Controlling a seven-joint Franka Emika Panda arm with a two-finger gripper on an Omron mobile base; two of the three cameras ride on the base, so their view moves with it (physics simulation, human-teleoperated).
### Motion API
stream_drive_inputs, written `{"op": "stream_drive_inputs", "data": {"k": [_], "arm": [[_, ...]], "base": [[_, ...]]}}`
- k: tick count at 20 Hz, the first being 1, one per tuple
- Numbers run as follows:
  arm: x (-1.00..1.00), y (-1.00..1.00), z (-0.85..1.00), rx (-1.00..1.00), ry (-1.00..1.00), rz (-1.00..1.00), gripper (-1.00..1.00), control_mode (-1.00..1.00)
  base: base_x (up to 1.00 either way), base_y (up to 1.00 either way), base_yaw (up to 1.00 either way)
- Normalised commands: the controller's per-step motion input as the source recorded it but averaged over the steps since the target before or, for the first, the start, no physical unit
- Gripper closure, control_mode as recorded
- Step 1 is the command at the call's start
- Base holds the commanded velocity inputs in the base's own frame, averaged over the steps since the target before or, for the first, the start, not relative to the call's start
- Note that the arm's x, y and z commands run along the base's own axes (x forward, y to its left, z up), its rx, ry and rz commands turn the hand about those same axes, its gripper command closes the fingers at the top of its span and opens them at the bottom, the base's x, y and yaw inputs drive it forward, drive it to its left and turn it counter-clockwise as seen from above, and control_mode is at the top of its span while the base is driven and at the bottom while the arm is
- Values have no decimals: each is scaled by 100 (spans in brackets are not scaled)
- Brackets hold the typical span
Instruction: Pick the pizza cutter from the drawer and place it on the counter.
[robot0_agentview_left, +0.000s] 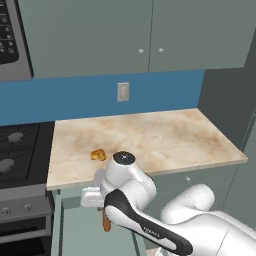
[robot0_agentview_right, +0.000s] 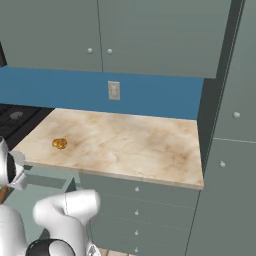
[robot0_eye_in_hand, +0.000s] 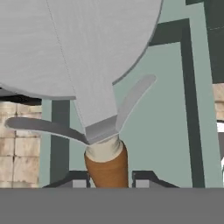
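Note:
In the hand view my gripper (robot0_eye_in_hand: 109, 181) is shut on the orange-brown handle of the pizza cutter (robot0_eye_in_hand: 107, 162). Its grey disc blade (robot0_eye_in_hand: 65, 43) looms large at the top, over the pale green floor of the open drawer (robot0_eye_in_hand: 166, 131). From the left base the handle (robot0_agentview_left: 106, 220) hangs below my hand, above the open drawer (robot0_agentview_left: 75, 227) and just under the counter's front edge. The beige marble counter (robot0_agentview_left: 150, 135) (robot0_agentview_right: 125, 140) lies behind and above. A sliver of the handle (robot0_agentview_right: 2, 193) shows at the left edge of the right base view, over the drawer (robot0_agentview_right: 37, 197).
A golden pastry (robot0_agentview_left: 98, 154) (robot0_agentview_right: 59, 143) lies near the counter's front left. The black stove (robot0_agentview_left: 17, 150) borders the counter on the left. A tall cabinet (robot0_agentview_right: 230, 150) walls the right end. Wall cabinets (robot0_agentview_left: 140, 30) hang above, and closed drawers (robot0_agentview_right: 136, 210) sit under the counter.

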Motion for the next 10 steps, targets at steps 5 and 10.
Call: {"op": "stream_drive_inputs", "data": {"k": [5,10], "arm": [[100,-44,94,36,-31,0,100,-100],[100,-46,61,34,-14,-3,100,-100]], "base": [[0,0,0],[0,0,0]]}}
